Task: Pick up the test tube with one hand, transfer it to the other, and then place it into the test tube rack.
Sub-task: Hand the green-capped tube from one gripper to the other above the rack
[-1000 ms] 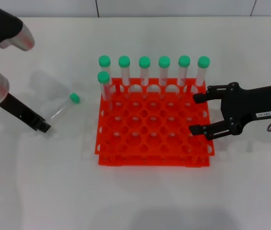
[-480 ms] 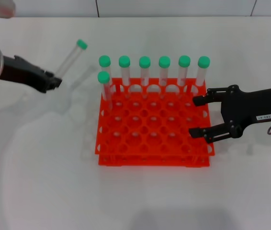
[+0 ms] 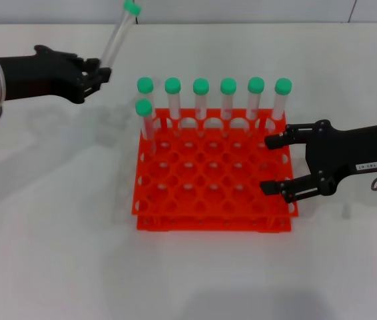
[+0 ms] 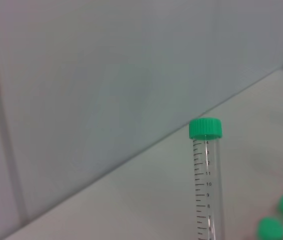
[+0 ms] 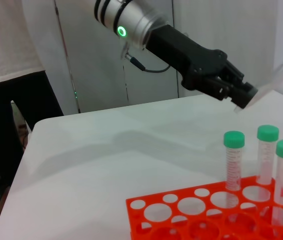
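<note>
My left gripper [image 3: 99, 72], black and unlabelled, is shut on the lower end of the test tube [image 3: 118, 37] and holds it in the air, left of and behind the rack, cap [image 3: 132, 8] tilted up. The left wrist view shows the tube [image 4: 207, 175] upright with its green cap. The right wrist view shows that gripper [image 5: 241, 95] shut on the tube's end. The orange test tube rack [image 3: 212, 172] lies mid-table. My right gripper [image 3: 272, 163], with the white label, is open at the rack's right edge, low over it.
Seven green-capped tubes stand in the rack: six in the back row [image 3: 228, 100] and one [image 3: 144, 120] at the left in the second row. A person in dark trousers [image 5: 11, 100] stands beyond the table in the right wrist view.
My left gripper has lifted the tube off the table at the left and carried it up and toward the rack's back left. My right gripper has edged slightly left.
</note>
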Controlling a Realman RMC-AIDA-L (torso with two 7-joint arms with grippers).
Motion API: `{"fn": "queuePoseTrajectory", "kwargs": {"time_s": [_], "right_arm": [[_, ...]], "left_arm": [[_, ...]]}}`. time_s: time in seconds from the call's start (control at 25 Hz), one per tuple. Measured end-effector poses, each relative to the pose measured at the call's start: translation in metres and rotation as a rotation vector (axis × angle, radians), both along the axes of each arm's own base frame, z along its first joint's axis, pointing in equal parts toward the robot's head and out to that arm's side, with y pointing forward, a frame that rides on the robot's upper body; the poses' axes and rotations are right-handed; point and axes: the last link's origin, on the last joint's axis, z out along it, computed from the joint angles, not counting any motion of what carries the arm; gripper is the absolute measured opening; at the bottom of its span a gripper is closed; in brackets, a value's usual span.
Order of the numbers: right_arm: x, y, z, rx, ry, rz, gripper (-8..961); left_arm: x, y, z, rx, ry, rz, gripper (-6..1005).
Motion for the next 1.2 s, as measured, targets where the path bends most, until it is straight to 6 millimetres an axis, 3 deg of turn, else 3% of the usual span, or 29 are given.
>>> {"fn": "queuePoseTrajectory", "kwargs": {"time_s": [0.36,0.6,1.2], "right_arm": [[-0.004,0.001,-0.001,-0.002,0.003,0.012,844],[-0.005,0.002,-0.001,-0.002,0.004,0.014,844],[-0.011,0.005,-0.001,0.001,0.007,0.028,836]], "left_arm": [[0.007,-0.018,-0.006,-0.077,-0.193,-0.248,198],[0.009,-0.016,-0.004,-0.204,-0.279,-0.322,199],[0.010,-0.009,-0.035,-0.410,-0.172,-0.290,202]]}}
